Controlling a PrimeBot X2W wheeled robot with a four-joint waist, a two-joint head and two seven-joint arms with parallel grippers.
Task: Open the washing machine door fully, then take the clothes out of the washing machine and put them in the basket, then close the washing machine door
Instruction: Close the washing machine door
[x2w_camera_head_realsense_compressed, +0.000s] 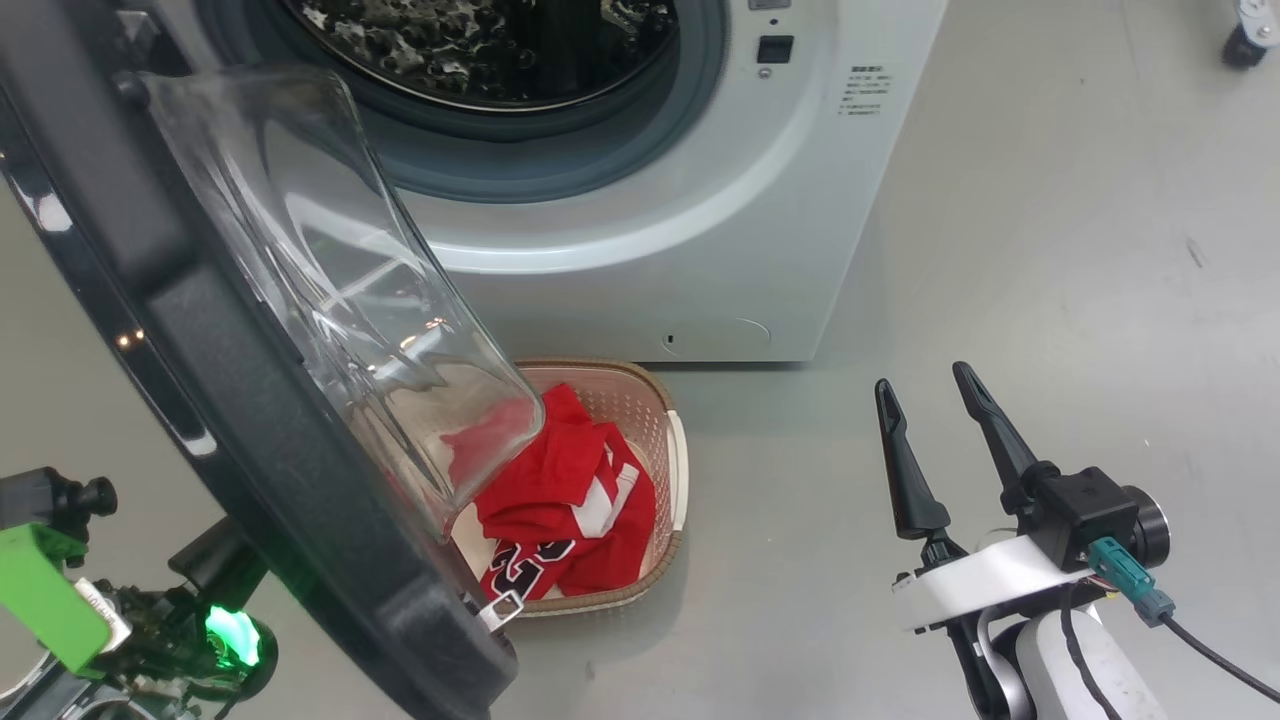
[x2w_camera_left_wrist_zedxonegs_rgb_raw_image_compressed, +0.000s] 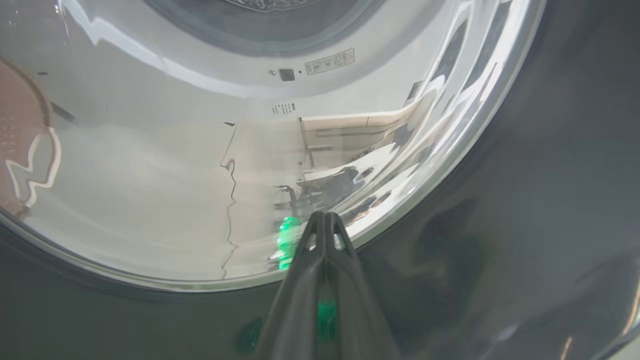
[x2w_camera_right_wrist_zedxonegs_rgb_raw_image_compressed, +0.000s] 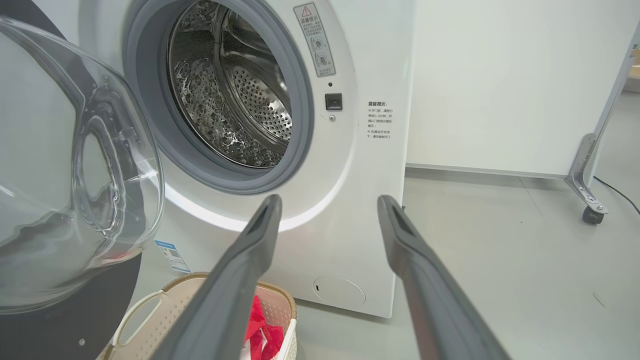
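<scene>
Red clothes (x2w_camera_head_realsense_compressed: 570, 490) lying crumpled in perforated cream basket (x2w_camera_head_realsense_compressed: 655, 410), glass-bowled door (x2w_camera_head_realsense_compressed: 150, 250) partly hiding them.
Left jaws are pressing together; right jaws are standing apart.

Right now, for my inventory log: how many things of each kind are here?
Washer: 1
Door: 1
Basket: 1
Red clothes heap: 1
Claws: 2 (left claw, right claw)
Total: 6

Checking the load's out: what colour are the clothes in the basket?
The clothes are red with white trim and black lettering; best in head view.
</scene>
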